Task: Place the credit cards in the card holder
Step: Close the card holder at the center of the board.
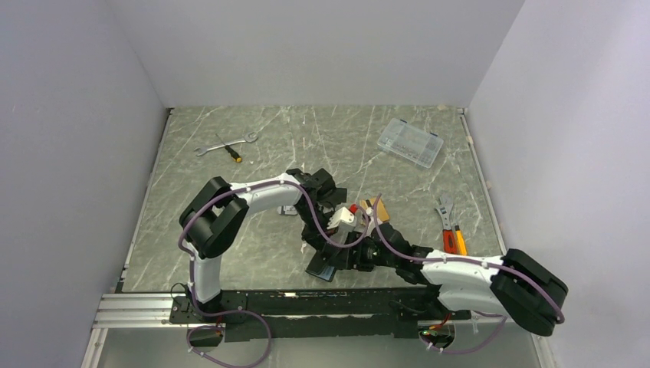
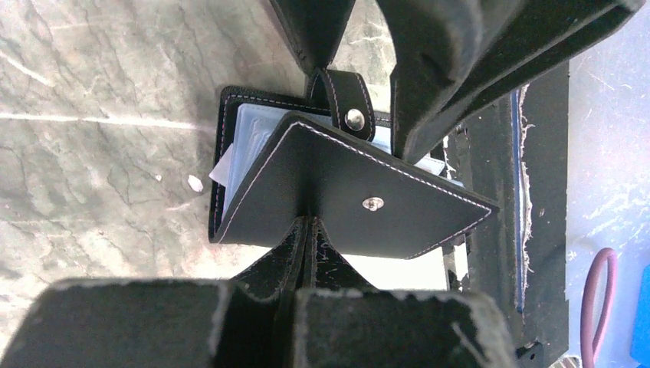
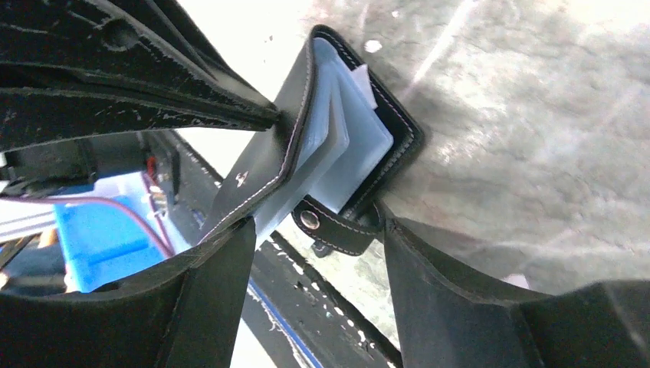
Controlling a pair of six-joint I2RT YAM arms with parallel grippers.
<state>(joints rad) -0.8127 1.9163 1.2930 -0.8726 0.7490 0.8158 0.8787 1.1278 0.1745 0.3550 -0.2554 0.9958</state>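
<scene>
The left end effector (image 2: 305, 228) is pinched tight on the raised cover of the card holder (image 2: 360, 192), which stands half open on the table (image 2: 100, 153) (pale blue sleeves (image 3: 360, 153) showing). The right end effector (image 3: 316, 230) gapes wide, straddling the snap tab (image 2: 349, 96), gripping nothing.

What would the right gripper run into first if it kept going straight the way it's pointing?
Most likely the snap tab of the card holder, lying between the fingers of the open right gripper; depth is hard to judge.
</scene>
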